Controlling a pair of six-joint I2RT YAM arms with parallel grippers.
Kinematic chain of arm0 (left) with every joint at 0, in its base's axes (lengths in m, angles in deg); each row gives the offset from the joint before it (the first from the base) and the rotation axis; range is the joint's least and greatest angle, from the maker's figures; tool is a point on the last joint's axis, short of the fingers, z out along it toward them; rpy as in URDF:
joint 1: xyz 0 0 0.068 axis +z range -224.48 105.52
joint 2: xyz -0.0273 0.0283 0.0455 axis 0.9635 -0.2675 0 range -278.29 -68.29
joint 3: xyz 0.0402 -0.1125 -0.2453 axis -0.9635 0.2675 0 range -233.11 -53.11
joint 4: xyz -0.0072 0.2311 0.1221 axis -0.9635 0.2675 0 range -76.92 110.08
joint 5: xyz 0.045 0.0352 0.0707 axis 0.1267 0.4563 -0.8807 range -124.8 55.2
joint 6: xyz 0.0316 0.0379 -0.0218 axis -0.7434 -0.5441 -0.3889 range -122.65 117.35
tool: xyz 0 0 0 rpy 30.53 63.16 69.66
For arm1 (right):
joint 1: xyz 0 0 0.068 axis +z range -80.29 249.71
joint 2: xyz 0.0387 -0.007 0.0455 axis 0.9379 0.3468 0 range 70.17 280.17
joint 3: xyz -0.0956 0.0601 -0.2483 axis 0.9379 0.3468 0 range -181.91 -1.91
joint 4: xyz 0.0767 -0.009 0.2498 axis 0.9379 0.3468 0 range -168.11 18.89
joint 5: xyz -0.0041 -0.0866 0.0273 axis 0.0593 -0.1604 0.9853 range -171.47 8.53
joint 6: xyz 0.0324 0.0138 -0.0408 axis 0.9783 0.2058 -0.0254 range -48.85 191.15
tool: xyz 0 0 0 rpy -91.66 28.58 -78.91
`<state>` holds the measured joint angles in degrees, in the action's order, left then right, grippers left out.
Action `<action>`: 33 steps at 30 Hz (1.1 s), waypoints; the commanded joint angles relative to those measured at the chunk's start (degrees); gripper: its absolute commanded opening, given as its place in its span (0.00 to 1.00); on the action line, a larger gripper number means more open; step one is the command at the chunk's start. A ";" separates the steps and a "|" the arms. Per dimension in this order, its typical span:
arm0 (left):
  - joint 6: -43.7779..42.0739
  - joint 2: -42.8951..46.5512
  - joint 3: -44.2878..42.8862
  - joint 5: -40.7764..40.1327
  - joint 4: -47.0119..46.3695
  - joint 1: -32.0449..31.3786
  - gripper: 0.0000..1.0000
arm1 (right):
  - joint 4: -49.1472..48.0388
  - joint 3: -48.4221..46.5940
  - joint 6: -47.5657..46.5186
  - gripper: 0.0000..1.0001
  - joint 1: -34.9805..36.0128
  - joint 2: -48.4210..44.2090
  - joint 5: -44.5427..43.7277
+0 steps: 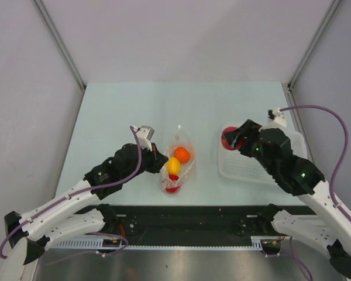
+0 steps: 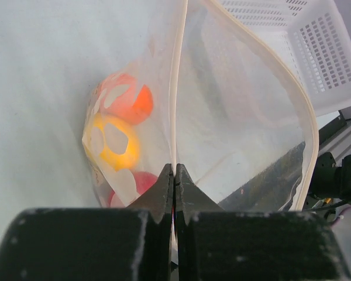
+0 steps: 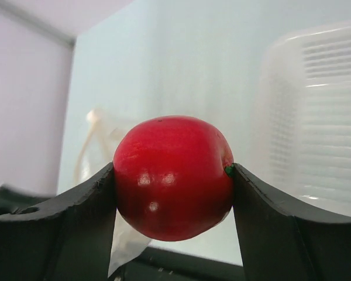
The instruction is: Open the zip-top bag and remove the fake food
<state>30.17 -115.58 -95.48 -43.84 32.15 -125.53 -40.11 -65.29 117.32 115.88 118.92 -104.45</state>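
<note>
We read the basket (image 1: 245, 168) at 3 o'clock of the zip-top bag (image 1: 186, 171) as the drop point. Our left gripper (image 1: 162, 159) is clamped flat on the bag's rim and props the mouth agape. The fake food (image 1: 182, 154) inside is orange, yellow and probably one red (half hidden). Our right gripper (image 1: 230, 139) pinches a red fruit (image 3: 173, 175) over the basket's 10 o'clock corner.

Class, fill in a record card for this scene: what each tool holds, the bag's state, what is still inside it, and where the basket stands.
left tool: shut on the rim of the zip-top bag
right tool: shut on a red fruit, at the left edge of the white basket
bag state: mouth open
inside the bag: orange fruit, yellow fruit, red piece
basket place: to the right of the bag
</note>
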 commanded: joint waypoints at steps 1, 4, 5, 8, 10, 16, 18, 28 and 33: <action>-0.83 1.06 -3.33 -0.81 0.35 -0.11 0.00 | 2.87 4.66 -8.89 0.29 -12.04 -2.70 5.29; -2.22 0.80 -5.87 -1.24 1.40 -0.11 0.00 | 0.87 8.96 -11.80 0.30 -23.30 -0.25 13.64; -2.84 0.62 -8.06 -2.12 2.89 -0.11 0.00 | -0.46 10.62 -12.42 0.31 -28.02 0.29 16.02; -4.86 -0.44 -11.41 -2.91 5.09 -0.02 0.00 | -4.50 15.38 -13.65 0.32 -34.28 3.79 22.45; -5.48 -0.70 -12.29 -2.30 5.27 0.07 0.00 | -6.00 17.13 -14.70 0.33 -35.80 8.00 25.79; -4.52 -2.72 -10.46 0.95 2.56 0.07 0.00 | -7.76 18.81 -17.25 0.52 -36.50 15.75 24.39; -3.91 -3.68 -9.84 2.70 1.85 -0.02 0.00 | -7.76 18.90 -17.43 0.62 -36.59 16.37 23.43; -2.15 -4.31 -6.67 5.52 -2.19 0.07 0.00 | -0.74 14.52 -18.84 1.00 -34.15 12.95 18.87; -1.79 -3.51 -6.23 6.58 -2.46 0.07 0.00 | 5.33 6.18 -14.63 0.95 -24.75 6.90 14.20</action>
<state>27.39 -120.56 -102.25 -39.10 32.52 -125.46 -38.69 -50.86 100.07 84.56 131.49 -85.98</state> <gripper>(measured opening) 0.005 0.985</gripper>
